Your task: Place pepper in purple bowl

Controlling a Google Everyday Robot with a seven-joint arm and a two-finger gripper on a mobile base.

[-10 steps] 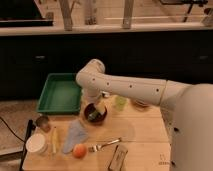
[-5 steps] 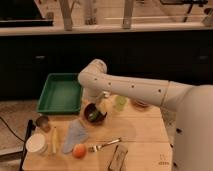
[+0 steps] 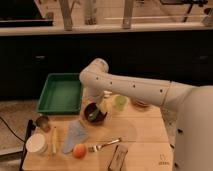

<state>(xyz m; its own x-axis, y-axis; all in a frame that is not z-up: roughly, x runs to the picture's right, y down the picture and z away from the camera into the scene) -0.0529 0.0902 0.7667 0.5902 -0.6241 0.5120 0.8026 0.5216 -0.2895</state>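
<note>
Camera view: slim green pepper (image 3: 94, 114) in purple bowl (image 3: 88, 120), jaws just above.

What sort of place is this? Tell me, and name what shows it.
Probably a kitchen or kitchen-like test area: a wooden table holds a fork, purple bowl and green tray, with a counter behind. The hand is just above the purple bowl.

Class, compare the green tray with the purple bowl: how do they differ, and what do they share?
The green tray is rectangular; the purple bowl is round. The tray is far larger than the bowl. The tray is bright green; the bowl is dark. The gripper hangs over the bowl, not the tray. Both are open-topped containers.
</note>
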